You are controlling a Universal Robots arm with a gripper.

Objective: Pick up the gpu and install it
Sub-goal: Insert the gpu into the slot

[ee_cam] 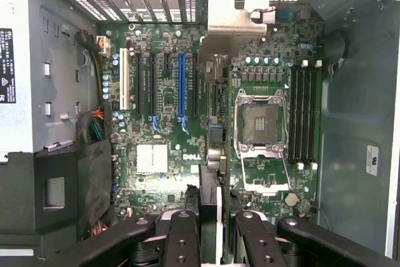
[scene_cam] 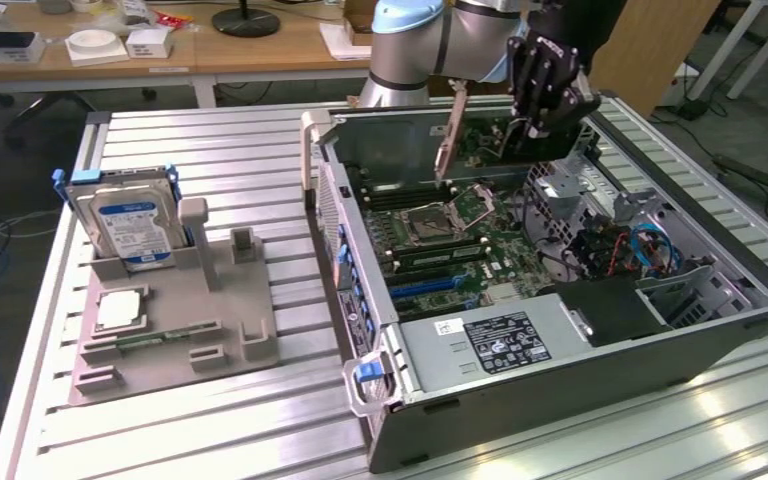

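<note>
The gpu [scene_cam: 452,130] hangs on edge above the open computer case [scene_cam: 724,325], its silver end bracket toward the exterior view's left. My gripper [scene_cam: 534,122] is shut on its upper edge. In the wrist view the gripper [ee_cam: 215,242] has the gpu [ee_cam: 211,195] edge-on between its black fingers [ee_cam: 181,236], and the silver bracket [ee_cam: 236,22] reaches toward the case's rear slot openings. Below lies the green motherboard with a long blue slot [ee_cam: 181,85] and black slots beside it. The card hovers above the board, between the blue slot and the processor socket [ee_cam: 261,123].
A power supply [scene_cam: 491,345] fills the near end of the case, and cables and a drive cage [scene_cam: 624,250] line its right side. On the exterior view's left a grey fixture [scene_cam: 217,320] holds a hard drive [scene_cam: 128,225] and a memory stick [scene_cam: 157,335].
</note>
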